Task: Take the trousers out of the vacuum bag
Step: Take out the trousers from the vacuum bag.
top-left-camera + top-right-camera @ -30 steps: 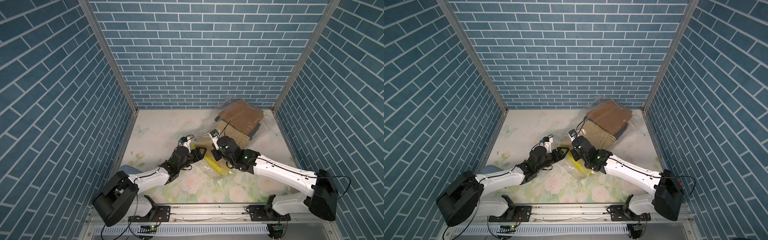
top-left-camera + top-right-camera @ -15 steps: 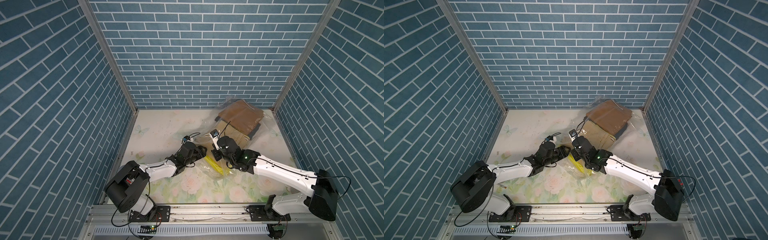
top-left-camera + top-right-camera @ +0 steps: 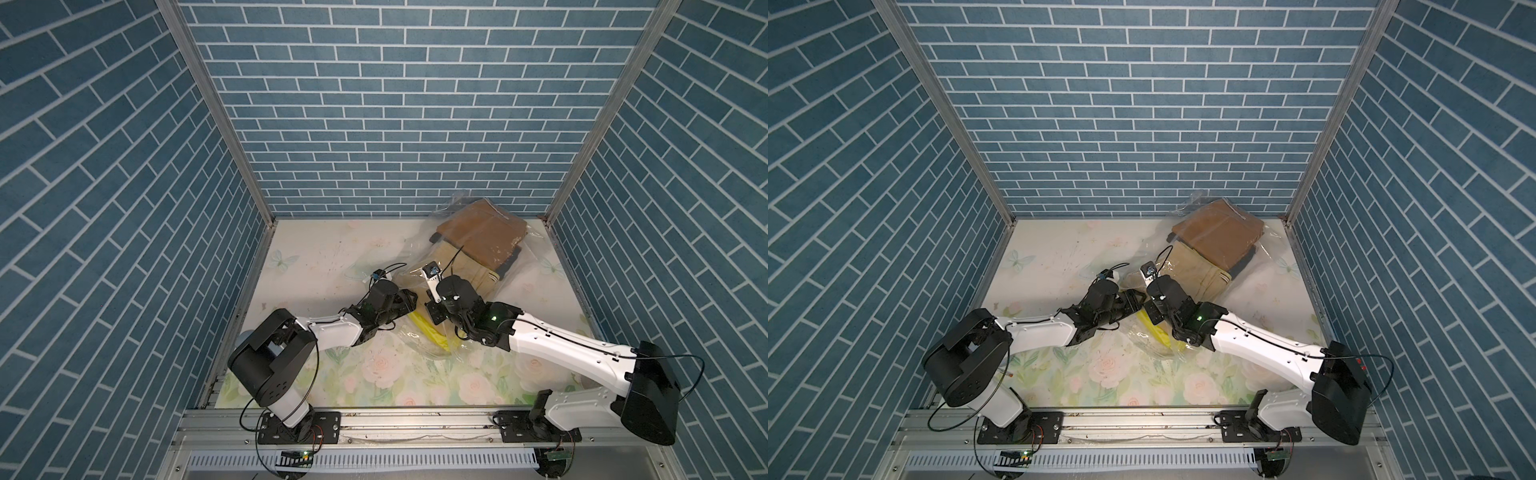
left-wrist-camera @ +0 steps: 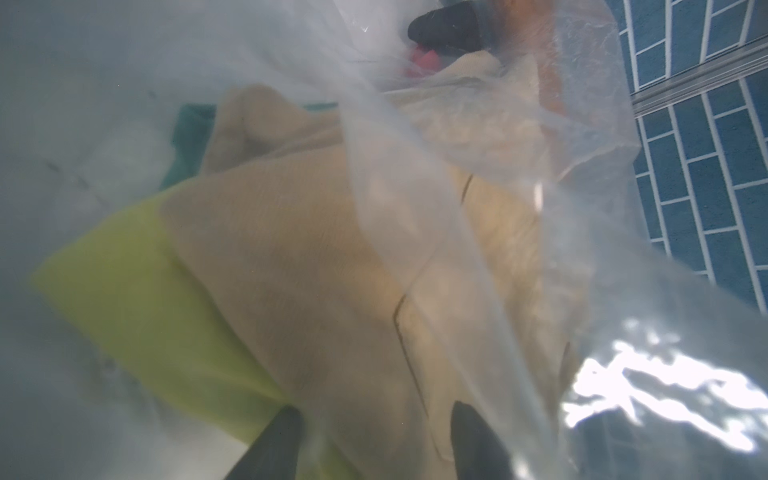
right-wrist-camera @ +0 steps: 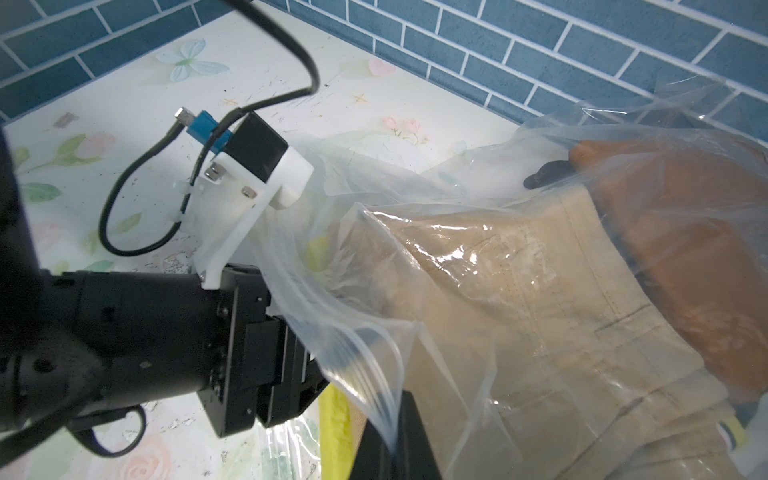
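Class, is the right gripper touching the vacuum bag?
Touching. The right wrist view shows the right gripper shut on the vacuum bag at its zip-strip edge.

1. Walls (image 3: 374,104): blue bricks, white joints.
2. Table (image 3: 332,249): cream, printed with pink roses and green leaves (a pale blue butterfly (image 3: 284,259) at centre left in both top views).
3. Vacuum bag (image 3: 455,201): clear.
4. Trousers (image 3: 482,232): mustard-brown right of centre, khaki below it, lime-yellow at centre; green, red and black in the left wrist view.
5. Left arm (image 3: 332,332), right arm (image 3: 557,345): white links, black joints.
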Controlling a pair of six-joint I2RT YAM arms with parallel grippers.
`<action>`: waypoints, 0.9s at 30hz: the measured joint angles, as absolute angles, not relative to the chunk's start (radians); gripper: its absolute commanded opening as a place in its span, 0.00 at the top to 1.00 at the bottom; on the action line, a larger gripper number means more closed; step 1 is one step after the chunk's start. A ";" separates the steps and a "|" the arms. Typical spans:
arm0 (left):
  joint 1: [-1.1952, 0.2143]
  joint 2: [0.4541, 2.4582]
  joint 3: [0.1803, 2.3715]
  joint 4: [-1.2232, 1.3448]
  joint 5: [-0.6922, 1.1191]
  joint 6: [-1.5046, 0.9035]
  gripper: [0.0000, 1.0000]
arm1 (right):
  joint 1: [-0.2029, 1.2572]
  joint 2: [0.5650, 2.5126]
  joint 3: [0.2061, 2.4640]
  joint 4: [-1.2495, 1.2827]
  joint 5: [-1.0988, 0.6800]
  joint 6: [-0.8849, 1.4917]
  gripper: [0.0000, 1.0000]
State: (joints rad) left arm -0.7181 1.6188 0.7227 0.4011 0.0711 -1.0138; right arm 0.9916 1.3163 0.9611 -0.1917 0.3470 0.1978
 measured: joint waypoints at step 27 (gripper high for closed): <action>-0.731 1.607 0.818 0.258 0.023 -1.023 0.25 | 0.963 1.270 0.889 -0.105 0.297 0.230 1.00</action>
State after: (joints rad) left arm -0.7307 1.6070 0.8185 0.2584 0.0231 -1.0229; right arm 0.9634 1.2701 0.8894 -0.1055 0.2970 0.2302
